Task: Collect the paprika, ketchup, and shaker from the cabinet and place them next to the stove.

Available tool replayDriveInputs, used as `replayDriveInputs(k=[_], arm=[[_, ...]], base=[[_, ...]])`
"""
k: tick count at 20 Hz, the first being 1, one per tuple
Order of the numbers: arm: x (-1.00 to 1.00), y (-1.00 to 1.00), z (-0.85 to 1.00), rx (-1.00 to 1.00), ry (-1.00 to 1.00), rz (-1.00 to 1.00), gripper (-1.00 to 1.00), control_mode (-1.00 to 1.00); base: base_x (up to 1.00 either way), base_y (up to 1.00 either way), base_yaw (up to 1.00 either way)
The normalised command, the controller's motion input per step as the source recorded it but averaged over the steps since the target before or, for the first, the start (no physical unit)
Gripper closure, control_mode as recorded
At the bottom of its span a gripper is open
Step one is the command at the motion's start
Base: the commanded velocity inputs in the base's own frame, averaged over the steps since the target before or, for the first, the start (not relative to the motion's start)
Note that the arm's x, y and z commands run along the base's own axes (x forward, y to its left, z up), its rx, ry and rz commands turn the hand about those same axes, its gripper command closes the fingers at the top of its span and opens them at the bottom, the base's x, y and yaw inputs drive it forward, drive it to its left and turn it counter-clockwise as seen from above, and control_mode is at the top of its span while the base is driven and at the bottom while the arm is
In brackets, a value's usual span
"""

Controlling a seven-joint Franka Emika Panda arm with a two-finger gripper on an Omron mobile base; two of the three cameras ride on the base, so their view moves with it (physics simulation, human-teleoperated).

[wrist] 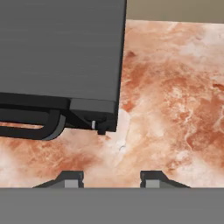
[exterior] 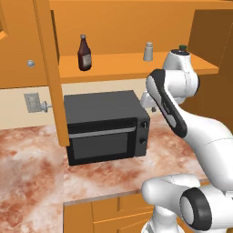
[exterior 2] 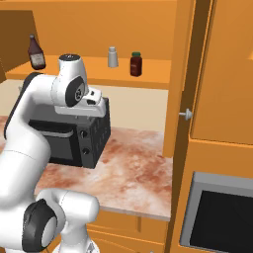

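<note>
From the left base view we see the cabinet open, with all three items on its shelf: the ketchup at the left, the shaker further right, and only the green lid of the paprika peeking above the arm's upper joint. The toaster oven sits on the marbled counter below the shelf. We judge that nothing has been collected yet, so the first pick is the step in hand.

From the right base view the same three stand well apart along the shelf: ketchup, shaker, paprika. The hand sits low beside the toaster oven, well under the shelf. The stove is not in sight here, so we cannot say where the drop-off spot lies. The ketchup and paprika carry faint labels, but no writing is legible to us.

In the hand view the gripper points down at the counter, next to the toaster oven's front corner. Its fingertips stand partly apart with nothing between them; it holds nothing. The next move, as we judge it, calls for lifting the hand to shelf height, turning it toward one item, and widening the jaws enough to straddle it without knocking its neighbours.
</note>
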Motion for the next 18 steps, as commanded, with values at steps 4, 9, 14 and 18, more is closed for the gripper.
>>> replayDriveInputs(k=[4,9,14,18], arm=[[-0.10,0.00,0.00,0.00,0.00,0.00,-1.00,-1.00],[-0.40,-0.02,-0.01,-0.03,-0.20,-0.06,-1.00,-1.00],[-0.47,-0.16,0.06,-0.06,-0.35,-0.08,-1.00,-1.00],[-0.24,-0.23,0.29,-0.01,-0.25,-0.15,-1.00,-1.00]], base=[[0.00,0.00,0.00],[0.00,0.00,0.00],[0.00,0.00,0.00],[0.00,0.00,0.00]])
